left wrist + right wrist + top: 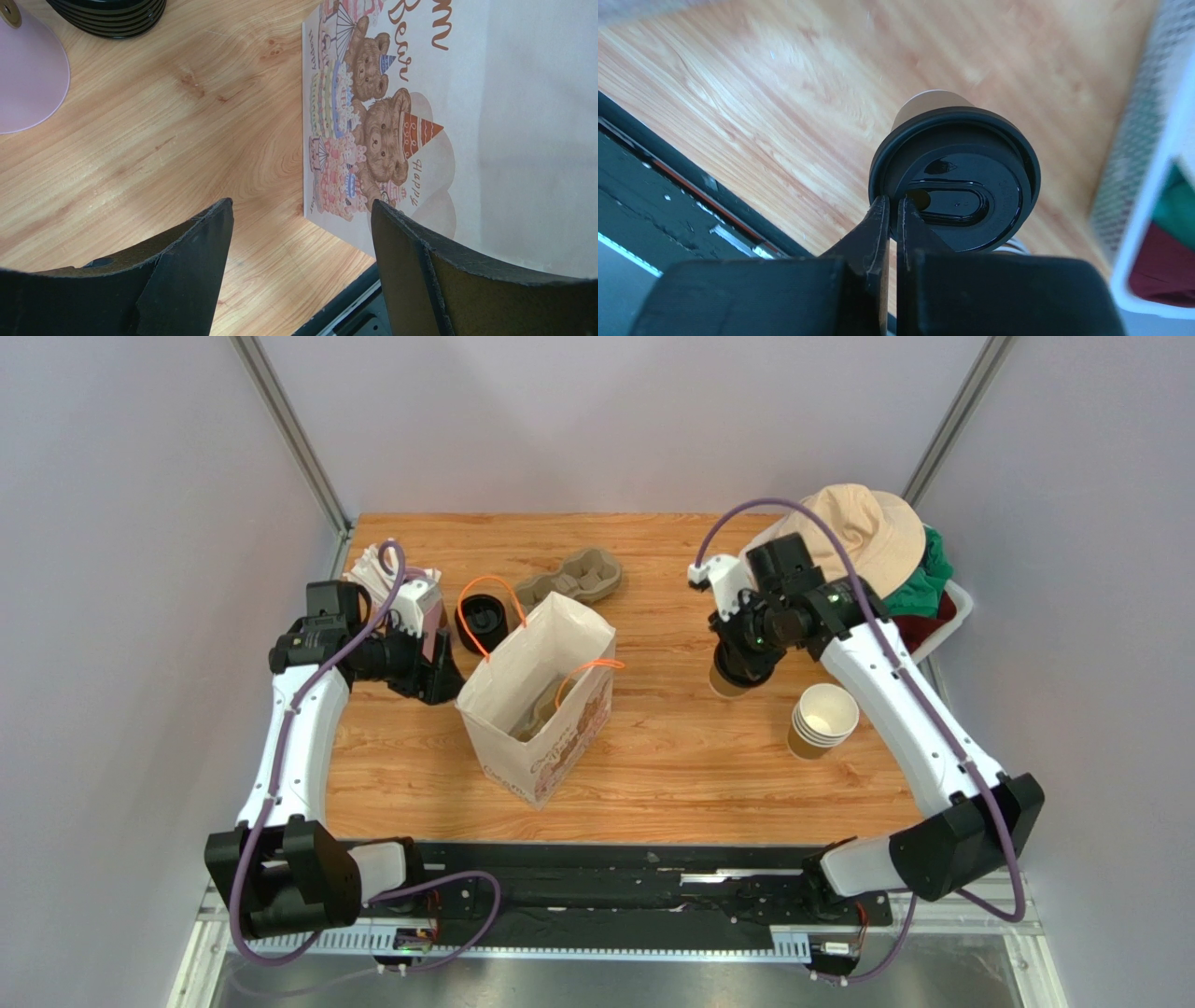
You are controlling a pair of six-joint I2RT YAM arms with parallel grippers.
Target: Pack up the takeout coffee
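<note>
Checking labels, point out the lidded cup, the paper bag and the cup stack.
lidded cup [969, 150], right wrist, lid top
paper bag [561, 745], top external, near wall
cup stack [826, 711], top external, top cup

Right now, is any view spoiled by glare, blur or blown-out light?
Top external: even light, sharp, soft shadows on the wooden table. Left wrist: dark jaws soft in front; white paper bag with printed bears sharp, its right side washed out. Right wrist: sheen on the round black plastic lid, white mesh basket blurred and overbright.
</note>
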